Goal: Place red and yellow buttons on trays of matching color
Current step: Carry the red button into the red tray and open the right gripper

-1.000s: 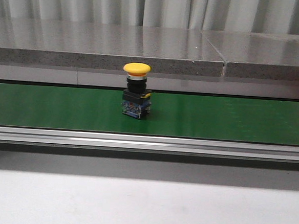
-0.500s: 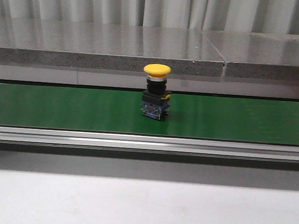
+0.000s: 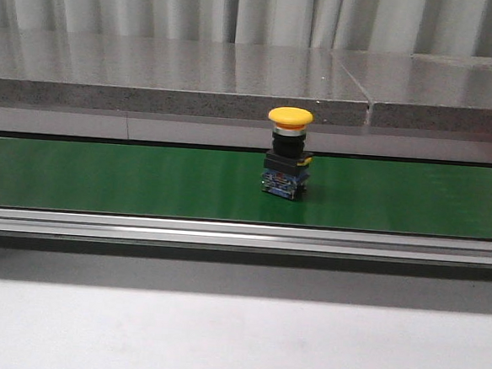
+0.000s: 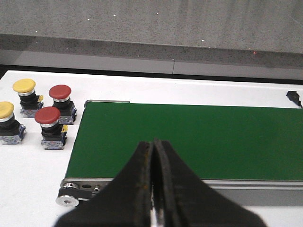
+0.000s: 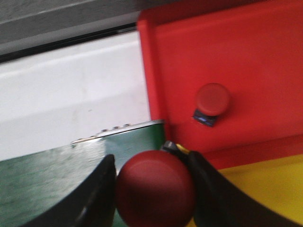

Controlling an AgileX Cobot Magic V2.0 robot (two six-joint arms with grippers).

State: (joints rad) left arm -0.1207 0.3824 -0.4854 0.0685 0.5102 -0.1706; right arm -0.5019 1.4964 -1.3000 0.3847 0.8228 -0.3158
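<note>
Nearest me a pale grey table (image 3: 235,336) runs across the front, then an aluminium rail, then the green conveyor belt (image 3: 103,179). Behind it a speckled stone ledge (image 3: 178,74) sits under grey curtains.

On the belt, a little right of centre, a yellow button (image 3: 287,154) stands upright with nothing touching it.

The left gripper (image 4: 153,179) hangs over the near edge of the belt's end, its black fingers pressed together on nothing. Beside that end, on the white table, two red buttons (image 4: 47,116) and two more yellow ones (image 4: 23,86) stand in a cluster.

The right gripper (image 5: 154,189) has its fingers clamped on a red button (image 5: 155,191), held just above the belt's other end, over the edge of the trays. The red tray (image 5: 246,52) beyond holds one red button (image 5: 212,100). A yellow tray (image 5: 265,189) lies just beside it; I see only bare yellow.
</note>
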